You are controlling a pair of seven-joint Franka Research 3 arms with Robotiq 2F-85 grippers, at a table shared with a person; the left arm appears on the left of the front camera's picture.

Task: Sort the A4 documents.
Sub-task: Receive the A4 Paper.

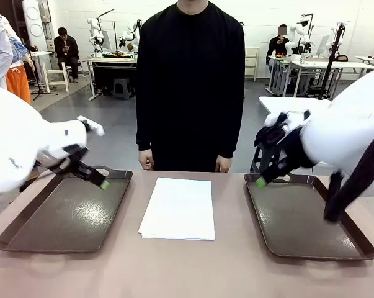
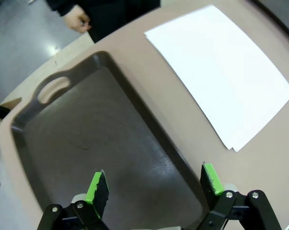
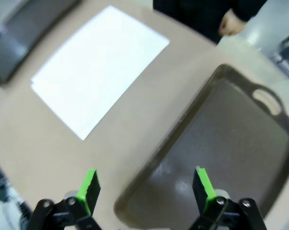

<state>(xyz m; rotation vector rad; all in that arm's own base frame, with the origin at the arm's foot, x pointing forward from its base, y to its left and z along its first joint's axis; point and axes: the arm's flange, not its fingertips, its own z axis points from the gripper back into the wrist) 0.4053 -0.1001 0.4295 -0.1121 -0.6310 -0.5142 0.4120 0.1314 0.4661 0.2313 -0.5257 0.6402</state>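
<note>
A stack of white A4 documents [image 1: 178, 208] lies in the middle of the table between two dark brown trays; the same stack [image 2: 223, 69] shows in the left wrist view and again [image 3: 98, 67] in the right wrist view. My left gripper [image 1: 100, 181] hovers open over the far right corner of the left tray [image 1: 25, 234], nothing between its green pads; its fingers [image 2: 97, 188] hang above that tray [image 2: 77, 139]. My right gripper [image 1: 262, 180] hangs open above the far left corner of the right tray [image 1: 326, 248], empty, its fingertips [image 3: 202, 184] over the tray's edge [image 3: 182, 127].
A person in black stands at the far table edge, hands [image 1: 146, 160] hanging at their sides, apart from the paper. Both trays hold nothing. Bare tabletop [image 1: 187, 270] runs along the near edge in front of the stack.
</note>
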